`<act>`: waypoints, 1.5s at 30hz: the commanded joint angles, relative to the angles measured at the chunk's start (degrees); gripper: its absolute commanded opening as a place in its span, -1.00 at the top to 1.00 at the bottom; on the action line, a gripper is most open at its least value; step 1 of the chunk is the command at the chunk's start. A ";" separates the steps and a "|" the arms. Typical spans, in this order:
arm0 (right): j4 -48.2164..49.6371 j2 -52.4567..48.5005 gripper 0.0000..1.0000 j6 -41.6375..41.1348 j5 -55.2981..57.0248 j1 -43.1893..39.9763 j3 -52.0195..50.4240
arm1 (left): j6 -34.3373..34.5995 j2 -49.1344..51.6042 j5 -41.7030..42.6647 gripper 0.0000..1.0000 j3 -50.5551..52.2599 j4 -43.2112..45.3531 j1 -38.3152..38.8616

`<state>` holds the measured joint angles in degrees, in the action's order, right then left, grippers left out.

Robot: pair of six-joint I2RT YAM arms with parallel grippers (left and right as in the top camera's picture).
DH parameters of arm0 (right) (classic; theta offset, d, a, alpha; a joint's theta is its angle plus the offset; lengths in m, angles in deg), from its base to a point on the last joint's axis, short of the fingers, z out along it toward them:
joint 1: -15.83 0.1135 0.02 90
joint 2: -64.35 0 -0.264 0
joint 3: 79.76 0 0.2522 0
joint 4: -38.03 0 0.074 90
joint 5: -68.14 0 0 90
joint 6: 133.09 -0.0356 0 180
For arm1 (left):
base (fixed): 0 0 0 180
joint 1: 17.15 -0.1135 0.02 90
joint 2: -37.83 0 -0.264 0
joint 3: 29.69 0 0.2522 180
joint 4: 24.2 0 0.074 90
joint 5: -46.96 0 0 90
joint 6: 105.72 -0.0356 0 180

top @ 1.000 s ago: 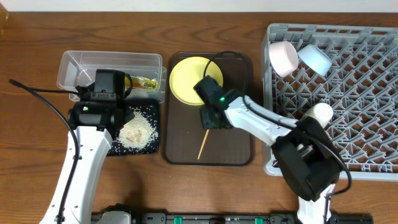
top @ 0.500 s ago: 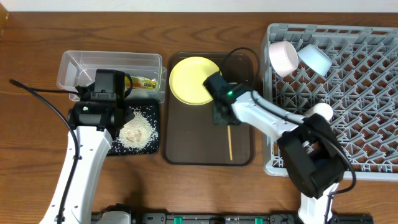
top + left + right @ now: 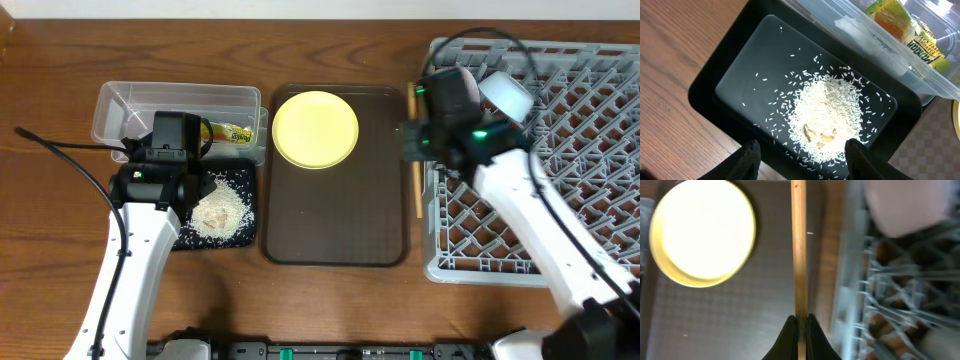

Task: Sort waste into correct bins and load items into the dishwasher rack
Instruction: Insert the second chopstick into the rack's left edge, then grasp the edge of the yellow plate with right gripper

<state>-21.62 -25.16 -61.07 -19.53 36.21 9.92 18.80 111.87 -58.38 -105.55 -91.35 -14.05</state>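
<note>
Clamped tight in the right gripper, the slim wooden chopstick runs near-to-far, and the big grey lattice plastic rack lies just to its right.

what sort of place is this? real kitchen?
Likely a tabletop mock-up of dish clearing, not a real kitchen: a grey dishwasher rack sits on a wooden table, beside a yellow plate on a brown tray and rice scraps in a black bin.
</note>
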 commanded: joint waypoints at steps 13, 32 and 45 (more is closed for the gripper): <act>-6.16 -6.05 0.98 3.43 0.85 -7.45 -1.57 | 0.31 -0.31 -0.13 -0.15 0.00 -0.09 -0.28; -1.29 -5.01 0.34 5.66 -1.01 -7.56 -1.05 | 0.31 -0.31 -0.13 -0.14 0.00 -0.07 -0.28; 21.57 -6.86 0.07 6.49 -12.02 -2.34 -0.94 | 0.31 -0.31 -0.13 -0.14 0.00 -0.04 -0.28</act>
<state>-1.32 -29.90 -55.41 -29.32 31.44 8.30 18.80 111.87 -58.38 -105.55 -91.33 -14.05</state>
